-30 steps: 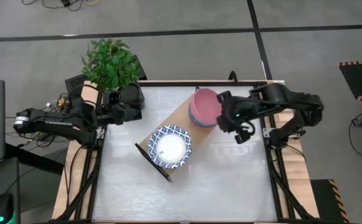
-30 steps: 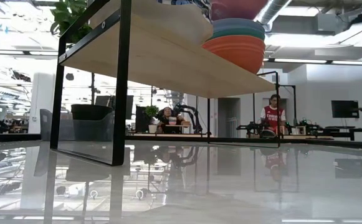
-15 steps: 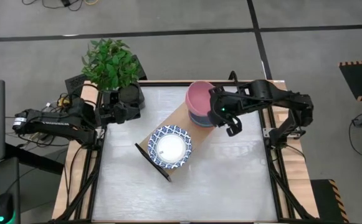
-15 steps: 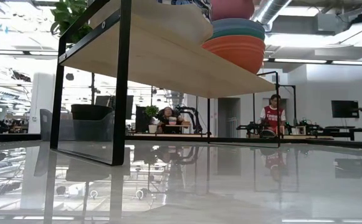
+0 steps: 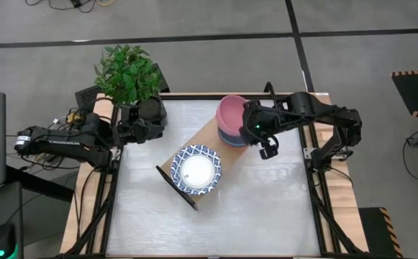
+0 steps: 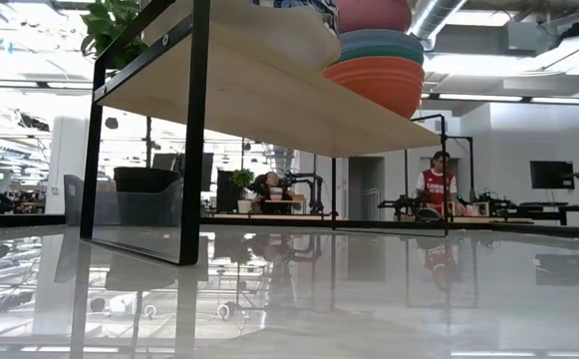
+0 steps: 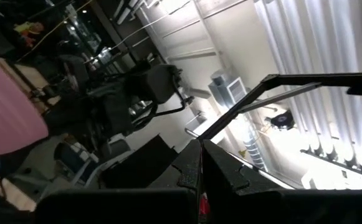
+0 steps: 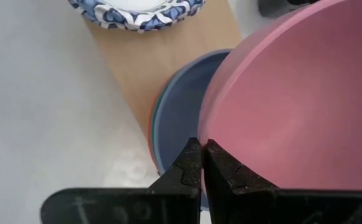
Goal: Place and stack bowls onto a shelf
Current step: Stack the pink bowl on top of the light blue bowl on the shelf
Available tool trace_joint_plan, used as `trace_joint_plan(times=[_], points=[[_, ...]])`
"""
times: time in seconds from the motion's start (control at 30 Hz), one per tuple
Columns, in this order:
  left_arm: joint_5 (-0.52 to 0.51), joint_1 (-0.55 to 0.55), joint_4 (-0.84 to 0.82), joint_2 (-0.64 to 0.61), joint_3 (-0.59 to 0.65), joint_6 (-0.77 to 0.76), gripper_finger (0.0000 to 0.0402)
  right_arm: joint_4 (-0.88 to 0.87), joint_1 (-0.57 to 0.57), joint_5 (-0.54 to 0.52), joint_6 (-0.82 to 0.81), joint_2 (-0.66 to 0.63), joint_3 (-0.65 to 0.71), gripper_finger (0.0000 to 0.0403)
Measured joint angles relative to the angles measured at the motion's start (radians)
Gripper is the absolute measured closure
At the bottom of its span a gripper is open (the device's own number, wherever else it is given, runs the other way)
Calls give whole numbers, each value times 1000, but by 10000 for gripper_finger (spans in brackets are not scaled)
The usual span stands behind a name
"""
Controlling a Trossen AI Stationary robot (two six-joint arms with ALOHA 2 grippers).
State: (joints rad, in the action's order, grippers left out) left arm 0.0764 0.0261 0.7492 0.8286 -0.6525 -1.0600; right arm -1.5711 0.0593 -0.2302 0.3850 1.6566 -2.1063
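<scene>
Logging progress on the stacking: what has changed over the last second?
The right end effector, shut on the pink bowl, carried it left over the coloured stack on the shelf. The left end effector and the blue-patterned bowl stayed put.

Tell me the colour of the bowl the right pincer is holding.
Pink, plain inside; the bowl shows best in the right wrist view, held by the right pincer.

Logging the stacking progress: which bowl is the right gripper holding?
The plain pink bowl, tilted atop the blue bowl on the wooden shelf. The right gripper is shut on its rim; the blue-patterned white bowl sits untouched.
</scene>
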Motion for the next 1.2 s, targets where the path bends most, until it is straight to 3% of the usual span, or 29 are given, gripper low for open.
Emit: trace_joint_plan(times=[0.6,0.83,0.97,1.2], points=[[-22,0,-19,1,0,47,401,0,48,21,-113,-34,0,379],[-52,0,-28,1,0,55,401,0,88,-78,-136,-108,1,379],[-64,1,-28,1,0,55,401,0,93,-79,-156,-159,-2,379],[-128,1,-68,1,0,78,401,0,79,-83,-40,-136,78,379]])
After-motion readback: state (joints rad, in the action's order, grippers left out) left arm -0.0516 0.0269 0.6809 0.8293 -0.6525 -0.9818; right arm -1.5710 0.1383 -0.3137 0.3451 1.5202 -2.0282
